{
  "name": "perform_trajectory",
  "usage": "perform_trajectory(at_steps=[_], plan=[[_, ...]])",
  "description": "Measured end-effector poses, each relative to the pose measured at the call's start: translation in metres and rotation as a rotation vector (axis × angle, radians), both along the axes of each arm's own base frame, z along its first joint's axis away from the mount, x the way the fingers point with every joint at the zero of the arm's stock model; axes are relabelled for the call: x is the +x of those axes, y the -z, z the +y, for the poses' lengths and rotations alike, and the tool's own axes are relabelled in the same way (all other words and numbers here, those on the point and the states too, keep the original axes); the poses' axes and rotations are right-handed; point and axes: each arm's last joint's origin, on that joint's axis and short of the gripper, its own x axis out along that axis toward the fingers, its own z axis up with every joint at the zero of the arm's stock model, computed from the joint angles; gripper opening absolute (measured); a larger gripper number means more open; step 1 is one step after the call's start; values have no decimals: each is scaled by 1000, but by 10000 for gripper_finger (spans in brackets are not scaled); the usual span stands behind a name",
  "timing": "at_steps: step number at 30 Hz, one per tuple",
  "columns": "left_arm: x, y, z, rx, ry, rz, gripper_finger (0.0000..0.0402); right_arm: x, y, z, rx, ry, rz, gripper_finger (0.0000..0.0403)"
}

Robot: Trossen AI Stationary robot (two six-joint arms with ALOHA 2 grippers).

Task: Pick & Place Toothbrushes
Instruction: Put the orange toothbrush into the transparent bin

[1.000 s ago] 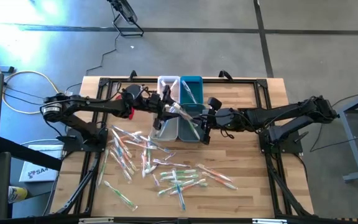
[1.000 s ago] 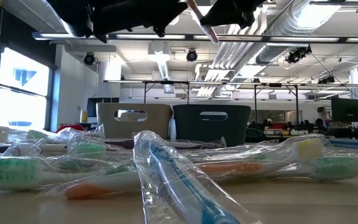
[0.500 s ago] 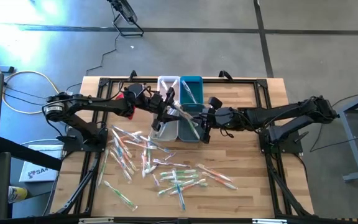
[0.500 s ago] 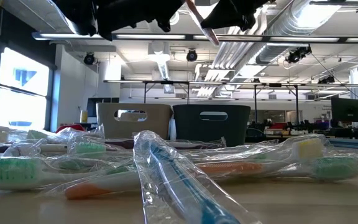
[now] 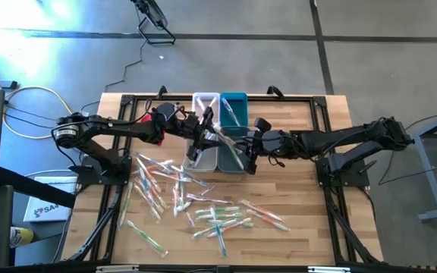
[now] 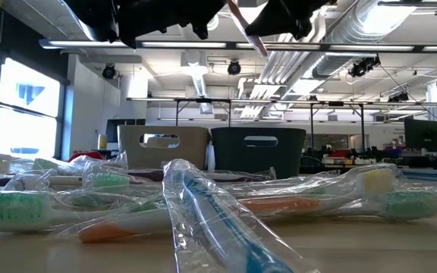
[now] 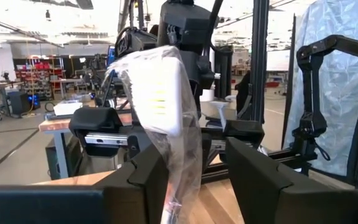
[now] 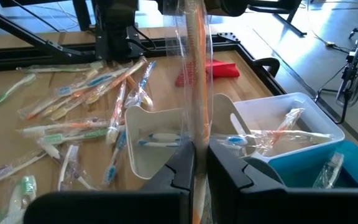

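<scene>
Both grippers are held above the four bins at the far middle of the tabletop (image 5: 309, 197). The left gripper (image 5: 203, 133) is over the white bin (image 5: 205, 101); a wrapped white-headed toothbrush (image 7: 160, 93) stands between its jaws, which are spread wider than the wrapper, so it cannot be told whether it is clamped or only resting there. The right gripper (image 5: 246, 149) is beside the teal bin (image 5: 234, 98), jaws clenched on the same orange toothbrush (image 8: 194, 74) in its clear sleeve, held upright.

Risks, as judged:
- The white-headed brush could slip or tip out sideways if the right jaws part; it might land on the bin rim or on the tabletop rather than inside.
- The slick wrapper could let the orange brush slide through the right jaws.
- The two grippers are near each other; a wrapper could be snagged or the arms brushed if both descend together.

The remaining toothbrushes (image 5: 203, 208) lie scattered on the near half of the tabletop; a few are already in the bins.

Against the earlier high view: the left gripper has barely moved, and its jaws have narrowed a little. The right gripper is unchanged in place and grip.
</scene>
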Motion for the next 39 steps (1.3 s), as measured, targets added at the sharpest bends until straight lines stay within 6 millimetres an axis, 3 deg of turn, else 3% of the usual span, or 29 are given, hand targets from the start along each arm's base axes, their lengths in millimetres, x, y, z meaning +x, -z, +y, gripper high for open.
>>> perform_trajectory(at_steps=[13, 28, 32, 39], plan=[[0, 0, 1, -7, -25, 0, 46, 0, 0, 0, 6, -13, -1, 19], [0, 0, 1, -9, -30, 2, 16, 0, 0, 1, 19, -33, 0, 20], [0, 1, 1, -10, -30, 6, 15, 0, 0, 1, 17, -30, -2, 41], [1, 3, 1, -16, -26, 31, 15, 2, -4, 1, -9, -32, -40, 113]])
